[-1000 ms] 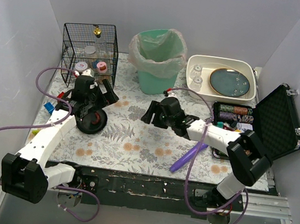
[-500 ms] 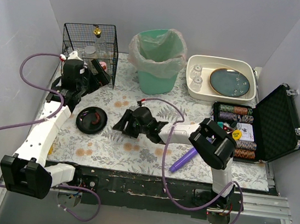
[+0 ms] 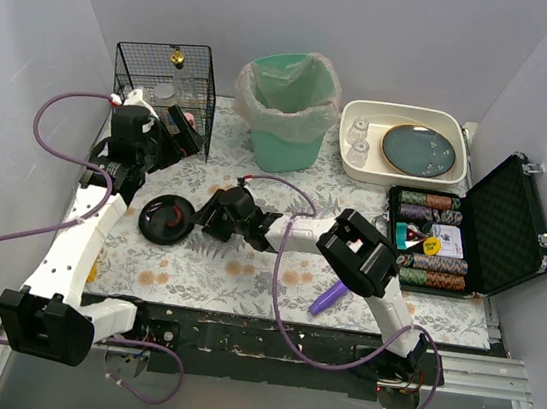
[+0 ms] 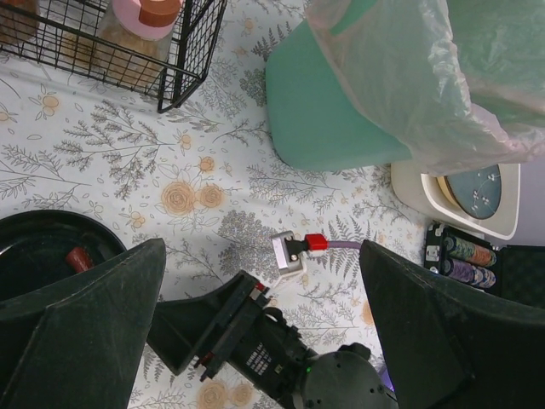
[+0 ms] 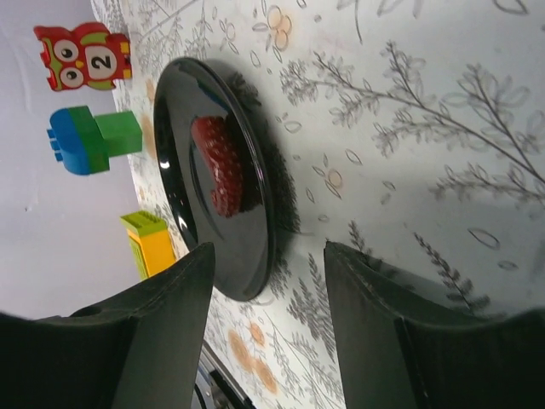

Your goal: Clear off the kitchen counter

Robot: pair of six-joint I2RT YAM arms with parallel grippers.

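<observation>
**Kitchen counter [image 3: 246,261]: plenty left on the cloth, black plate next in line**

Down at the right gripper [image 5: 271,256] first: partly open, gripping nothing, low over the fern print and lined up edge-on with the black plate [image 5: 187,94]. Close to the near rim, apparently just short of contact. On the plate, a knobbly red morsel [image 5: 223,166], raspberry-like.

Past it, toward the wall, three toys: a red owl block [image 5: 83,56], a blue and green block [image 5: 89,139], a yellow block [image 5: 153,243].

Over to the left gripper [image 4: 260,256]: wide apart, empty, hanging high beside the wire basket [image 3: 164,79] and looking at a slant over the right one.

Further out across the back: green bin [image 3: 286,146] with its liner, then the white basin [image 3: 407,109] with dishes. At the right edge, an open black case [image 3: 508,220] of chips. Near the front, a purple tool [image 3: 330,295].

Now the handling, as a judgement only. Flat, fixed and covered in soft cloth, so nothing to grip on the counter itself, and easy to rucked up under a scraping fingertip.

For the plate, probably stiff, glossy and slippery, with a shallow lip. Best taken at the near rim, one finger slid under and one over. Worth keeping level too, with that loose morsel free to roll off.
</observation>
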